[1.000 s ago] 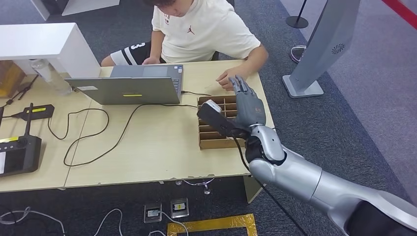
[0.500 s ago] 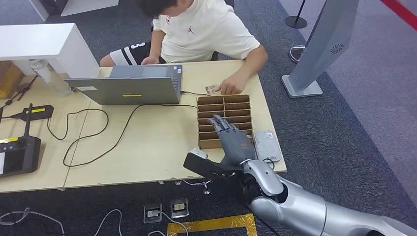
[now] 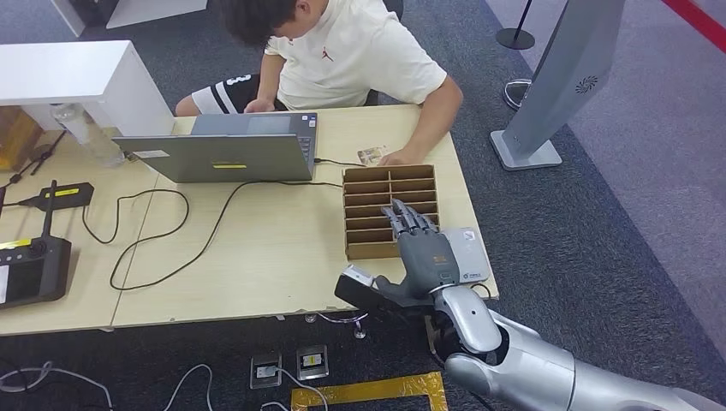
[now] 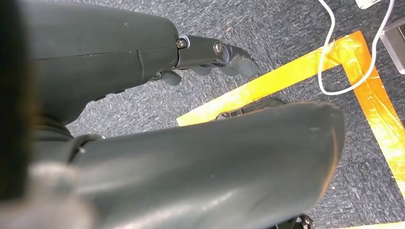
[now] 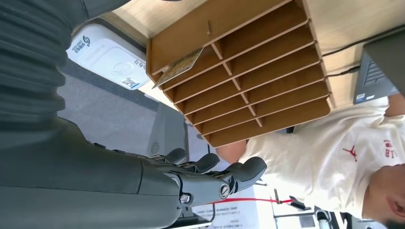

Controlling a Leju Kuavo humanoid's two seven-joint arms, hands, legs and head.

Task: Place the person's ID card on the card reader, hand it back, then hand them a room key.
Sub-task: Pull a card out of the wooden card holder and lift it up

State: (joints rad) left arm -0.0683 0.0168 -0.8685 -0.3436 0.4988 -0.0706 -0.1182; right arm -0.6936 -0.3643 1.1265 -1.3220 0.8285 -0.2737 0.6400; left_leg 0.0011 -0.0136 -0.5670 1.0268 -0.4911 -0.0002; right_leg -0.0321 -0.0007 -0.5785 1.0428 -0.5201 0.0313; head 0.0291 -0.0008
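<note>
The ID card (image 3: 371, 155) lies flat on the table's far side, with the person's hand (image 3: 399, 157) beside it. My right hand (image 3: 424, 257) hovers over the table's near right corner, fingers straight and apart, holding nothing. It partly covers the white card reader (image 3: 469, 253) and the near end of the wooden compartment box (image 3: 389, 193). The right wrist view shows the reader (image 5: 112, 55) bare, and a card (image 5: 179, 67) leaning in the box's compartment nearest it. My left hand (image 4: 143, 52) hangs over the carpet, empty, fingers loosely extended.
An open laptop (image 3: 231, 150) stands at the table's back, its cables trailing across the middle. A seated person (image 3: 342, 56) leans over the far edge. A black device (image 3: 30, 270) sits at the left, and a grey kiosk (image 3: 561, 77) stands on the carpet at the right.
My right hand drew back from the person's side to the near edge, then edged right over the card reader. The person's hand has set the ID card down.
</note>
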